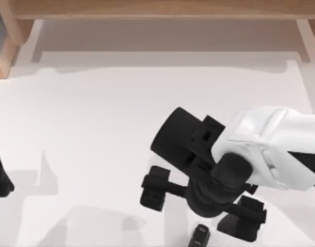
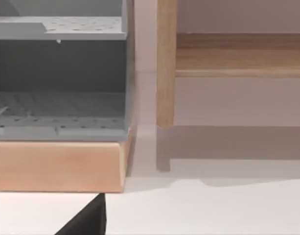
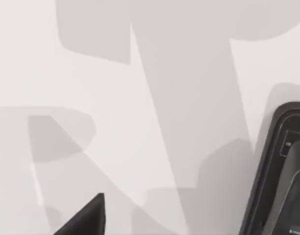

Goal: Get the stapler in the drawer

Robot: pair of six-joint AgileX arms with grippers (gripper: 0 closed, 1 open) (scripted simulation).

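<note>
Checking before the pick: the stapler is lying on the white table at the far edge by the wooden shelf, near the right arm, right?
Not quite. The stapler lies on the white table at the near edge, by the right arm's gripper, as the top view shows. The wooden shelf is opposite.

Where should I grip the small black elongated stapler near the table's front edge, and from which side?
Grip the small black elongated stapler across its narrow width near mid-body, coming straight down from above, probably. It lies flat on the white table, long axis roughly front-to-back, so its long sides are the faces to pinch. The right gripper hangs just behind it.
</note>
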